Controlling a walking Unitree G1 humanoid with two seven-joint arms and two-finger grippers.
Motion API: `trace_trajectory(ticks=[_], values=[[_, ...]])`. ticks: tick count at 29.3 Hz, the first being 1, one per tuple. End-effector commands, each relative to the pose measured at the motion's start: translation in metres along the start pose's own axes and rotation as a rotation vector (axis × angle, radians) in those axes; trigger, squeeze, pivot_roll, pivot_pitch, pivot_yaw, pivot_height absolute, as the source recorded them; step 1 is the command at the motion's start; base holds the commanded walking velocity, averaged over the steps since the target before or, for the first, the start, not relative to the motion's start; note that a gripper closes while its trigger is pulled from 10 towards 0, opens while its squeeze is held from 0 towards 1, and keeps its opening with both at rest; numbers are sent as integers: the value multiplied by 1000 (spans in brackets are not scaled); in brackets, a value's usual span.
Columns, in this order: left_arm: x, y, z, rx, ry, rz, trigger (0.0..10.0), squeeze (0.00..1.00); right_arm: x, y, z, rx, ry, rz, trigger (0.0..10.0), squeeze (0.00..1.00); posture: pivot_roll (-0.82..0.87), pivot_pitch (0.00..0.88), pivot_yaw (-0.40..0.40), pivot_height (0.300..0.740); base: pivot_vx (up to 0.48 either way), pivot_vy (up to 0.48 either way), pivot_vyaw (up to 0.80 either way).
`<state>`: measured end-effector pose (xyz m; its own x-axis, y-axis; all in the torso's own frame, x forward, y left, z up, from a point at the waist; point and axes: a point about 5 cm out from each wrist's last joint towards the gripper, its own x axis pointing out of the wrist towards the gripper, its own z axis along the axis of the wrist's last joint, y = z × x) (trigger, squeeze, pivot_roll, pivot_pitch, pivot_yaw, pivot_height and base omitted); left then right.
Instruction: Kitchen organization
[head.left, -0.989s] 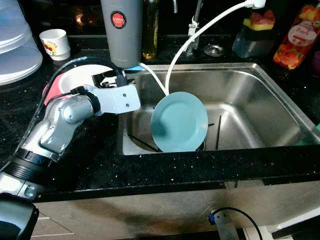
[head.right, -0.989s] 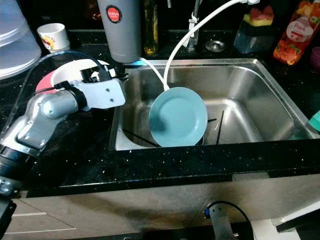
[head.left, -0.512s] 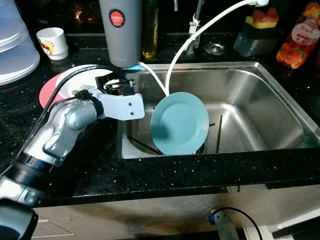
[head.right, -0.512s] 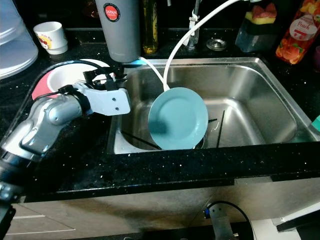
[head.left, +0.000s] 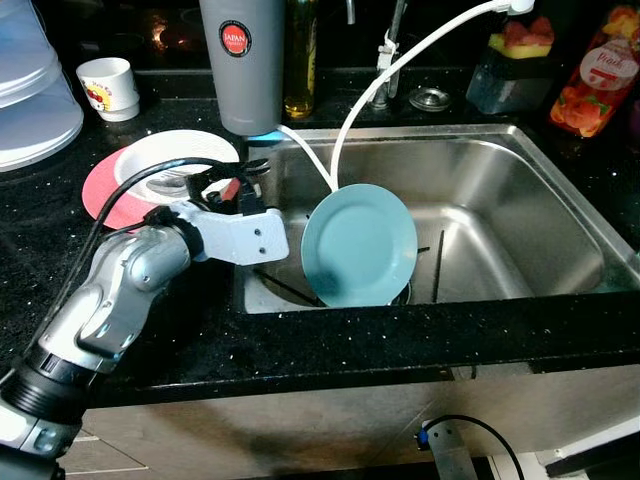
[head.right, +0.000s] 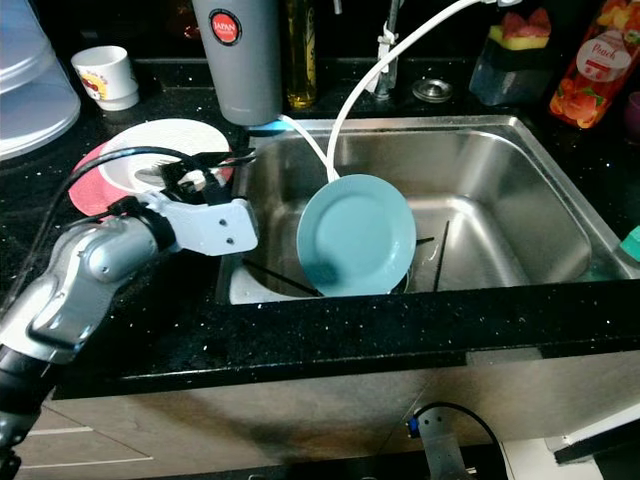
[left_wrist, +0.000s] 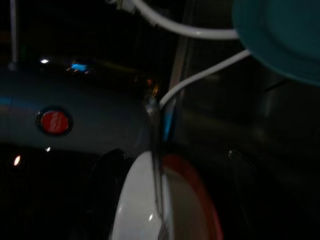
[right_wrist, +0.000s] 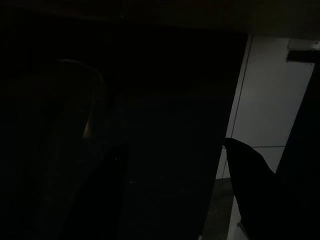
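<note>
Left gripper (head.left: 228, 181) over the plates (head.left: 150, 165) beside the sink (head.left: 520, 200)
Whether its fingers gripped could not be told; the white-on-pink plates lay on the worktop (head.left: 40, 220), a teal plate (head.left: 358, 245) leaning in the sink.

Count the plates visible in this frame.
3: a teal plate standing on edge in the sink; a white plate stacked on a pink plate on the counter left of it. Others may be hidden.
</note>
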<state>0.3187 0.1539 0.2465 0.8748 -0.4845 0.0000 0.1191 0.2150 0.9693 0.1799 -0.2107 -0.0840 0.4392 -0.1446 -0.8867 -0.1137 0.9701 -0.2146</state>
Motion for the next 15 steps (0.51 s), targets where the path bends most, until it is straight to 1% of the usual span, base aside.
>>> trace_trajectory(ticks=[1,4,5,9,15], values=[[-3,2,-10,16,50,12,10000,0,0,2,-5,9,17,7,10000,0,27,102,4,740,0,0,0],[-4,4,-14,31,74,20,10000,0,0,3,-5,9,17,7,10000,0,26,103,5,740,0,0,0],[-6,4,-19,35,94,27,10000,0,0,3,-5,11,15,8,10000,0,25,104,5,740,0,0,0],[-7,3,-26,37,120,32,10000,0,0,3,-5,12,14,10,10000,0,24,107,7,740,0,0,0],[-7,1,-31,32,139,43,10000,0,0,2,-5,13,13,8,10000,0,16,113,1,740,0,0,0]])
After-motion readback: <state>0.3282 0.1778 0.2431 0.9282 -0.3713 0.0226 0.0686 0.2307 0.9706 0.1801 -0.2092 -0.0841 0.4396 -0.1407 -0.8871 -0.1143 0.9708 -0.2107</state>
